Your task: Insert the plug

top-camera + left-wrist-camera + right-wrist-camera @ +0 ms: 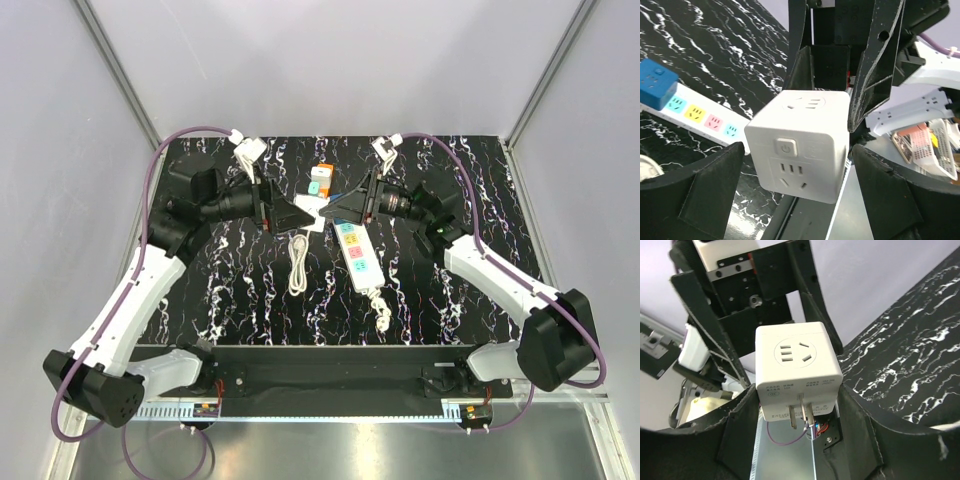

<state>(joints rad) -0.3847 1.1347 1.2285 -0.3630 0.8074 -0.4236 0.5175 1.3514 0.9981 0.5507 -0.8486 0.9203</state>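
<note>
Left tool [302,218] closes around and right tool [333,211] clamps a white plastic cube adapter [800,150] mid-air; solid-blue cube plug [655,86] sits on white power strip [700,116].

**Two arms meet tip to tip**

The left arm [130,300] rises from the near edge of the bench [240,300]. It swings out over the near left corner, runs up along the left edge and bends inward, with its wrist pointing right. The right arm [500,275] mirrors it from the near right corner, wrist pointing left. The left gripper [796,150] and the right gripper [799,395] face each other midway between the side edges, in the far half. The right fingers [715,440] clamp a white cube adapter [797,365]. The left fingers [710,185] flank the same cube, and contact is unclear.
</note>
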